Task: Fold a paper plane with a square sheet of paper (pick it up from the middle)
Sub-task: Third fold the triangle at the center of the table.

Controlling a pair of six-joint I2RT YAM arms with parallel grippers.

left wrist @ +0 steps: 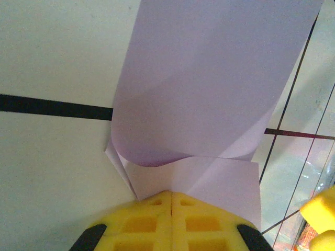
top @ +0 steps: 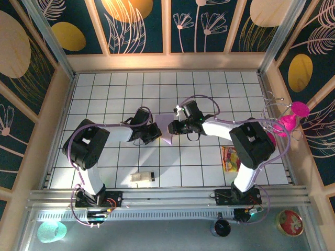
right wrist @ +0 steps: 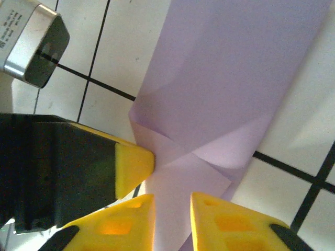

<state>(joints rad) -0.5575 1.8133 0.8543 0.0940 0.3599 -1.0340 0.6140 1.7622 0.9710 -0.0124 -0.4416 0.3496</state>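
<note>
The square sheet of paper (top: pixel 167 132) is pale lilac, partly folded and curling, at mid-table between both grippers. In the left wrist view the paper (left wrist: pixel 209 78) arches up from the tiles, and a folded flap runs into the tip of my left gripper (left wrist: pixel 171 194), whose yellow fingers are pressed together on it. In the right wrist view the paper (right wrist: pixel 230 78) lies beneath the parted fingers of my right gripper (right wrist: pixel 172 222), which is open over its near flap. The left gripper's fingertip (right wrist: pixel 133 166) touches the paper's left edge there. In the top view, left gripper (top: pixel 155 133) and right gripper (top: pixel 174 127) face each other.
A small white block with a black end (top: pixel 142 178) lies near the front edge. A red-yellow snack packet (top: pixel 230 158) lies by the right arm. The same block, silver with a dark face (right wrist: pixel 34 44) in the right wrist view, lies on the tiles beside the left arm. Wooden walls (top: pixel 167 61) ring the table.
</note>
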